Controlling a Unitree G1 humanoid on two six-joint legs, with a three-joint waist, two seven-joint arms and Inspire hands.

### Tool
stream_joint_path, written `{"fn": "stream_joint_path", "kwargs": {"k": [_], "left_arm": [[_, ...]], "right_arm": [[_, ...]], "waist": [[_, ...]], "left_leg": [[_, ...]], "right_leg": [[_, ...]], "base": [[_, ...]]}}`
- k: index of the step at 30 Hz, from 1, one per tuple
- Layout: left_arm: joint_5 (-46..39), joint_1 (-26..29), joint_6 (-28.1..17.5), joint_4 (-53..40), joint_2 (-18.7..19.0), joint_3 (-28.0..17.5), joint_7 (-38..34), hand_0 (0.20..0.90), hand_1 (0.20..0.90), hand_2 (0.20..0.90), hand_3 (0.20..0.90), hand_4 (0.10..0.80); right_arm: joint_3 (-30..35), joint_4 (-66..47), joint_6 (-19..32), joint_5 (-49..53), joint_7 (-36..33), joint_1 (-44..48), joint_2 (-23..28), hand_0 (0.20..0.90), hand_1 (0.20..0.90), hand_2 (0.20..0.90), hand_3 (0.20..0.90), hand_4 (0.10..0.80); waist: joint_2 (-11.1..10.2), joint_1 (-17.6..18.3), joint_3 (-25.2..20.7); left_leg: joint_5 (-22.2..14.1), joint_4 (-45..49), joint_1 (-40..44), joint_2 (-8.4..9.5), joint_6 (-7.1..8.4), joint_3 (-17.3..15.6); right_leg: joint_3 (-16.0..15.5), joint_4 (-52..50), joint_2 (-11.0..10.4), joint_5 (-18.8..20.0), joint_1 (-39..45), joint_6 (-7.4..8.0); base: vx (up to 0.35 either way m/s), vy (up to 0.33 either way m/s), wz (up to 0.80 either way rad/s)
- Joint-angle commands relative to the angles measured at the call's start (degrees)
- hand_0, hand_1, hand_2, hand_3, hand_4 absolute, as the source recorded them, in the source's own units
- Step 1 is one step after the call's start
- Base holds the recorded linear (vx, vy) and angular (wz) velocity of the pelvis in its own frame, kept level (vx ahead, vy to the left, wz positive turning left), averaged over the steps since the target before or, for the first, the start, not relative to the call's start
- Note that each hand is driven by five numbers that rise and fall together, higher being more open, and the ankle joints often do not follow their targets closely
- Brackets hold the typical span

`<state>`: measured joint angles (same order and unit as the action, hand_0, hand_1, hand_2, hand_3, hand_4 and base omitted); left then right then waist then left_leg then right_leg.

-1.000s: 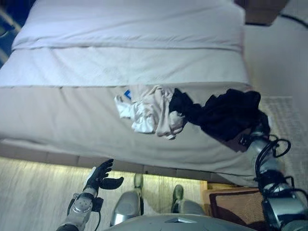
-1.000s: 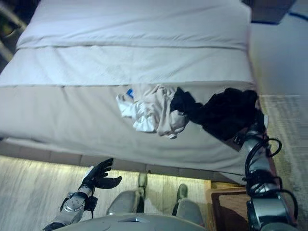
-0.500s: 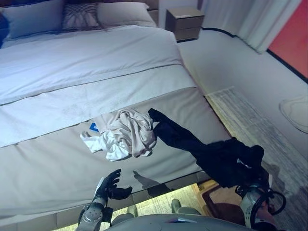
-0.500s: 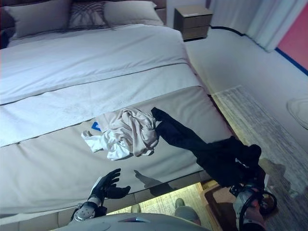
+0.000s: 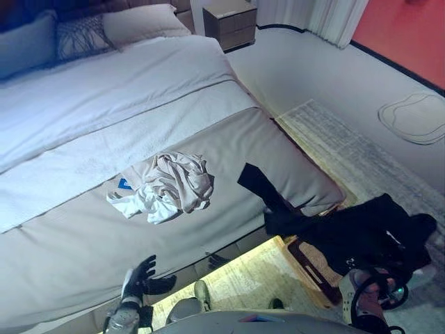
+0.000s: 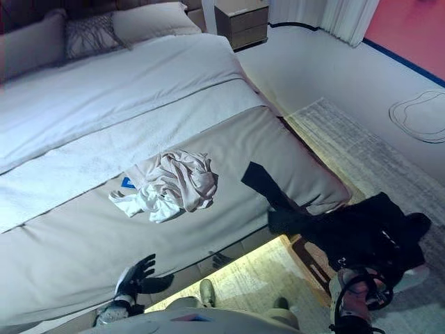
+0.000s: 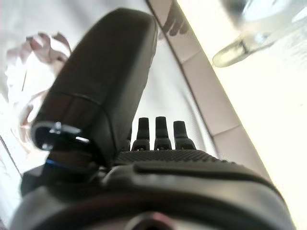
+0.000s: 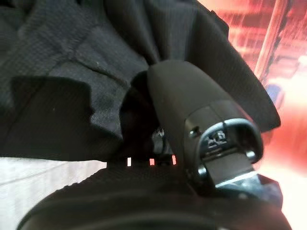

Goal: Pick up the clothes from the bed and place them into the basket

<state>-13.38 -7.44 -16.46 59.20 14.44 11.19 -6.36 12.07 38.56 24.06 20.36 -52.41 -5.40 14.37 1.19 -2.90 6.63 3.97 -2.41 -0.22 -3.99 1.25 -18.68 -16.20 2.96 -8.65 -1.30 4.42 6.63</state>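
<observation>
A black garment hangs bunched over my right hand, low at the right beyond the bed's corner. My thumb presses into the cloth and the fingers are buried in it. The garment's tail still lies on the grey bed cover. A crumpled pile of beige and white clothes sits mid-bed near the foot. Part of a brown basket rim shows on the floor under the hanging black cloth. My left hand hovers open by the bed's foot edge, holding nothing.
Pillows lie at the head of the bed, with a nightstand beside them. A pale rug runs along the bed's right side. A loop of white cable lies on the floor at the far right.
The camera has swung. My right hand has drawn the black garment off the bed's corner and out over the floor, leaving only a tail on the bed. The left hand stays open.
</observation>
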Motion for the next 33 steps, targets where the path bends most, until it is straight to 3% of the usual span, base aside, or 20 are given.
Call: {"fn": "stream_joint_path", "kwargs": {"k": [1, 9, 12, 17, 23, 33], "left_arm": [[2.4, 3.2, -4.0, -1.5, 3.1, 0.3, 0.8, 0.900, 0.900, 0.900, 0.900, 0.800], [3.8, 3.5, -2.9, -2.4, 4.5, 0.0, 1.7, 0.900, 0.900, 0.900, 0.900, 0.800], [4.7, 3.8, -2.4, -2.5, 4.4, -0.6, 2.0, 0.900, 0.900, 0.900, 0.900, 0.800], [4.9, 4.9, -1.6, -2.3, 5.2, -0.6, 3.4, 0.900, 0.900, 0.900, 0.900, 0.800], [4.4, 5.1, -2.0, -2.0, 5.4, 0.6, 3.6, 0.900, 0.900, 0.900, 0.900, 0.800], [5.3, 4.8, -1.8, -1.1, 5.3, 0.2, 3.6, 0.900, 0.900, 0.900, 0.900, 0.800]], "right_arm": [[6.1, -4.6, 10.5, -4.0, -4.0, 3.0, 6.0, 0.300, 0.300, 0.300, 0.200, 0.100], [10.3, -15.2, 9.0, -15.3, -9.5, 4.5, 11.5, 0.300, 0.300, 0.300, 0.200, 0.100], [12.0, -19.2, 7.7, -15.8, -7.2, 4.7, 13.8, 0.300, 0.300, 0.300, 0.200, 0.100], [14.8, -18.9, 5.3, -7.6, 0.2, 6.1, 18.6, 0.300, 0.300, 0.300, 0.200, 0.100], [16.0, -17.8, 5.1, -6.5, -0.2, 7.1, 19.4, 0.300, 0.300, 0.300, 0.200, 0.100], [15.6, -21.9, 5.3, -13.7, -2.1, 7.2, 19.9, 0.300, 0.300, 0.300, 0.200, 0.100]], "waist": [[-2.6, -0.9, -2.3], [-1.6, 0.4, -3.0], [-1.8, 0.8, -3.3], [-2.7, 1.0, -4.0], [-3.1, 0.9, -4.2], [-3.2, 1.1, -4.9]], "left_leg": [[-1.6, 1.4, -2.7, 1.93, -0.57, 6.3], [-1.9, -1.8, 0.6, 2.40, -0.54, 8.0], [-2.2, -2.0, 1.0, 2.37, -0.47, 8.1], [-2.6, -2.1, 1.7, 2.11, -0.21, 8.0], [-2.8, -2.3, 2.4, 1.92, -0.21, 8.2], [-3.4, -2.6, 3.5, 1.90, 0.06, 8.7]], "right_leg": [[0.4, -3.0, -0.3, 2.8, 0.3, -0.16], [0.6, -2.6, 0.2, 3.6, -1.1, -0.10], [0.7, -2.4, 0.3, 3.6, -1.1, -0.05], [0.8, -2.8, 0.3, 3.4, -1.3, 0.13], [0.7, -2.6, 0.5, 3.6, -1.0, 0.13], [0.8, -1.6, 0.9, 3.9, -0.1, 0.17]], "base": [[-0.002, -0.051, 0.13], [-0.002, -0.010, 0.01], [0.000, 0.000, 0.00], [-0.001, -0.007, 0.00], [0.002, -0.012, 0.00], [0.003, -0.002, 0.00]]}}
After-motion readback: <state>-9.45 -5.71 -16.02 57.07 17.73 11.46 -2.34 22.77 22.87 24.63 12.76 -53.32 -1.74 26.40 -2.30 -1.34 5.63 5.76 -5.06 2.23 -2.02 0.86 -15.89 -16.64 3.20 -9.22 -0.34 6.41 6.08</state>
